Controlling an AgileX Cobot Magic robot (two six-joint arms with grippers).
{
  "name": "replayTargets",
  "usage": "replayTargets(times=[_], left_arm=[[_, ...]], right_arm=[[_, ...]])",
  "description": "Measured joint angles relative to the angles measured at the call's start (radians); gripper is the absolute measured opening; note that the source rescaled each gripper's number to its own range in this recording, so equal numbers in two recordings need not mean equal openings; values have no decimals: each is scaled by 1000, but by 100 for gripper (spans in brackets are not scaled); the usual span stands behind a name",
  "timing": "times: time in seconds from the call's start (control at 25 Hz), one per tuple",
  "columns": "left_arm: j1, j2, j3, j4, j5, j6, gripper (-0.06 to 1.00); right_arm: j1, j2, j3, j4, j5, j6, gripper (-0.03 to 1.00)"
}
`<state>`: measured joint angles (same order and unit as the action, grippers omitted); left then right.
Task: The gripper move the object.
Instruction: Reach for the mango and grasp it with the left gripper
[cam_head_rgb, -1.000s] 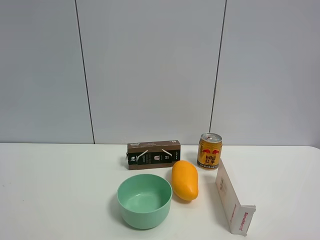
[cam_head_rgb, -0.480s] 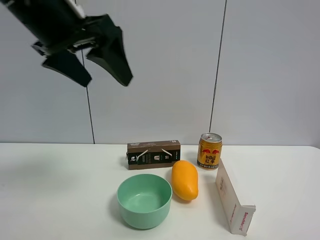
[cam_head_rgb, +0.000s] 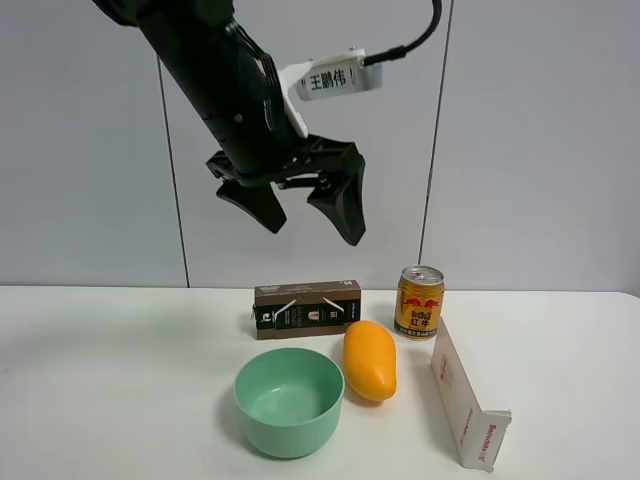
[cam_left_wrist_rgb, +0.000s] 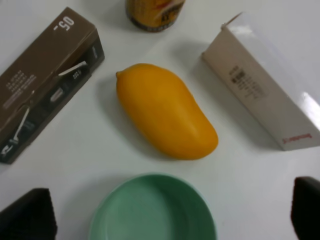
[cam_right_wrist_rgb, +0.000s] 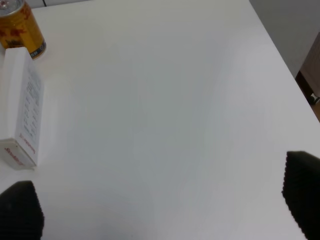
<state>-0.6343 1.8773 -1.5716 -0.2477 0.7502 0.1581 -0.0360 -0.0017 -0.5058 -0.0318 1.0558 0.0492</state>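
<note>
- The left gripper (cam_head_rgb: 313, 230) hangs spread and empty, well above the mango (cam_head_rgb: 370, 360).
- Mango lies ungrasped on the counter (cam_head_rgb: 120, 380) (just beside the green bowl (cam_head_rgb: 289, 400)); grasp and move remain.

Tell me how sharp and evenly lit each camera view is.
Exterior high: crisp, even light, soft shadows under the mango and green bowl. Left wrist: mango fairly sharp, left fingertips blurred at the corners. Right wrist: white table bright and featureless, right fingertips blurred.
</note>
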Motion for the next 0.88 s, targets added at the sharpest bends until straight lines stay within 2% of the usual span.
replayTargets(times=[0.36, 0.52, 0.88], left_arm=[[-29, 158, -98, 0, -7, -86, 91], [-35, 214, -144, 0, -11, -168, 91], [-37, 288, -155, 0, -84, -383, 91]], right_arm=[[0, 0, 0, 0, 0, 0, 100], [0, 0, 0, 0, 0, 0, 100], [0, 0, 0, 0, 0, 0, 100]])
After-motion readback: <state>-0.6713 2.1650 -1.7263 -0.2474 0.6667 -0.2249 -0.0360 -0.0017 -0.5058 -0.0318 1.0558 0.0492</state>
